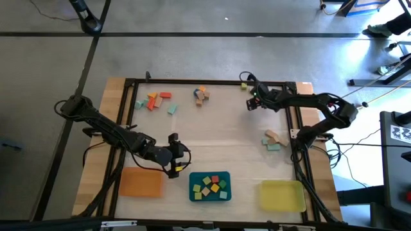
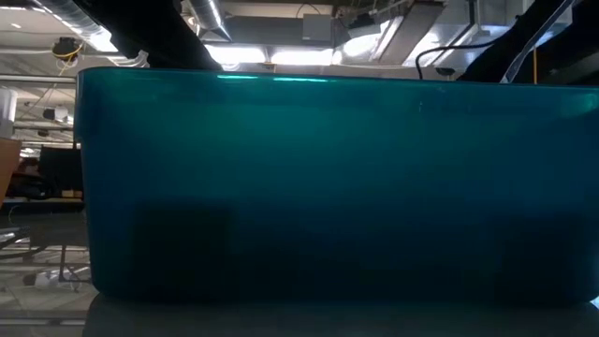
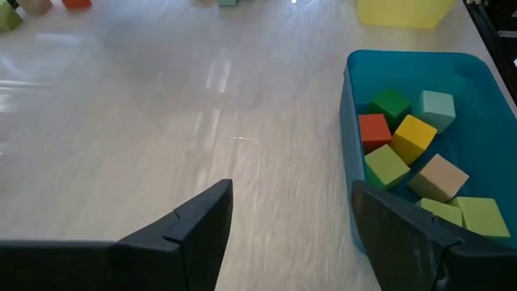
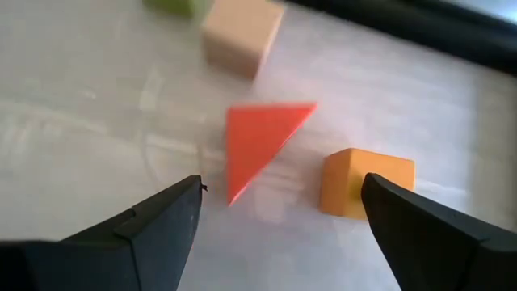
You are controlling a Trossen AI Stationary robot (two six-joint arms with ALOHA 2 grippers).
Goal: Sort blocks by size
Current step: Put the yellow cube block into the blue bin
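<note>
Several small blocks (image 1: 210, 185) lie in the teal tray (image 1: 192, 192); the left wrist view shows them as green, red, yellow, mint and tan cubes (image 3: 412, 137). My left gripper (image 1: 178, 154) is open and empty just left of that tray, raised over the table (image 3: 295, 234). My right gripper (image 1: 250, 102) is open and empty at the far right. It faces a cluster of blocks (image 1: 201, 95): a red triangle (image 4: 258, 145), an orange cube (image 4: 359, 182) and a tan cube (image 4: 241, 36), all resting on the table. More blocks lie at the far left (image 1: 156, 101) and by the right edge (image 1: 274, 140).
An orange tray (image 1: 140, 183) sits at the near left and a yellow tray (image 1: 282, 195) at the near right. A black frame (image 1: 212, 81) borders the table. The teal tray's wall (image 2: 328, 187) fills the low view. Bare tabletop lies in the middle (image 1: 218, 138).
</note>
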